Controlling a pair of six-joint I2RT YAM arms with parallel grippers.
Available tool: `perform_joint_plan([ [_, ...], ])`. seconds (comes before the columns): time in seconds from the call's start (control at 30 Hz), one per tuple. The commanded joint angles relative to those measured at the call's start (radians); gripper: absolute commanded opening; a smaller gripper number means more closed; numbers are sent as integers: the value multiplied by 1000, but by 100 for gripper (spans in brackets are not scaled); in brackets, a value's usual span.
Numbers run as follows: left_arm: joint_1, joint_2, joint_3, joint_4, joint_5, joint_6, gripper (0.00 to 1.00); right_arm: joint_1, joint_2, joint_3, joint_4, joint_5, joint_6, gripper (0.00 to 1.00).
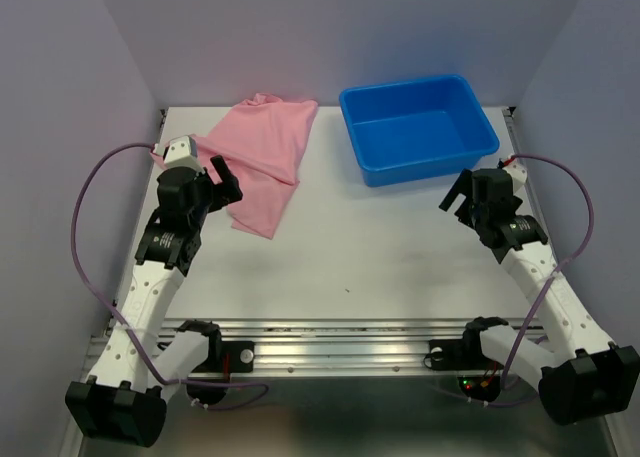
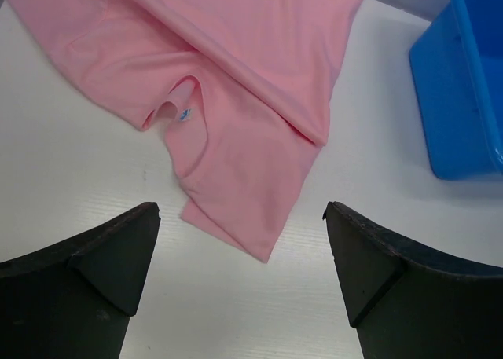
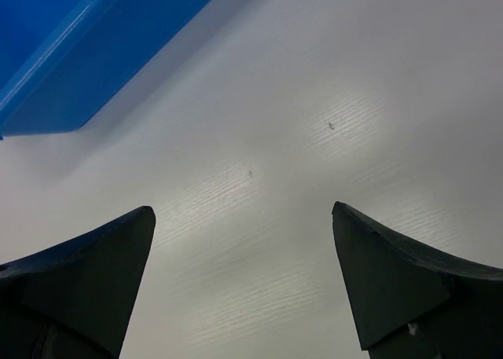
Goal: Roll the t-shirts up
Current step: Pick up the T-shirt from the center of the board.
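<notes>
T-shirt [image 1: 265, 147] — plain light pink, no print, a deeper pink in the shade along the folds. Neck label [image 2: 185, 115]: white with a small blue mark. Tub [image 1: 415, 127]: uniform saturated blue, no pattern. Table [image 1: 350, 247]: white, faint fine grain lines, a few tiny dark specks in the right wrist view. Left gripper [image 2: 242, 210] and right gripper [image 3: 244, 210]: matt black. Arm links [image 1: 140, 307] white; joints and bases black. Cables [image 1: 78, 239] purple. Walls [image 1: 60, 77] pale lavender-grey. Near-edge rail [image 1: 340, 342] silver — red and green lights [image 1: 475, 382] by the right base.
</notes>
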Motion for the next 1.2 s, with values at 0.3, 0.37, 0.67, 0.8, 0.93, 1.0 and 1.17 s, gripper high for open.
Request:
perform_joint_plan([
  [0.3, 1, -29, -13, 56, 30, 3, 99, 4, -31, -25, 54, -16, -15, 100],
  [0.37, 1, -27, -16, 56, 27, -3, 99, 4, -28, -28, 54, -30, -18, 100],
  [0.67, 1, 51, -24, 20, 28, -37, 99, 4, -23, -33, 95, -155, -70, 100],
  [0.8, 1, 78, -35, 20, 11, -38, 99, 4, -17, -18, 132, -247, -81, 100],
  [0.93, 1, 83, -53, 39, -5, -55, 99, 25, -20, -13, 150, -284, -76, 100],
  [1.0, 1, 80, -78, 66, -18, -69, 99, 70, -14, -15, 152, -284, -69, 100],
  [1.17, 1, 207, -55, -19, -15, -107, 99, 241, 33, -12, 144, -134, -50, 100],
])
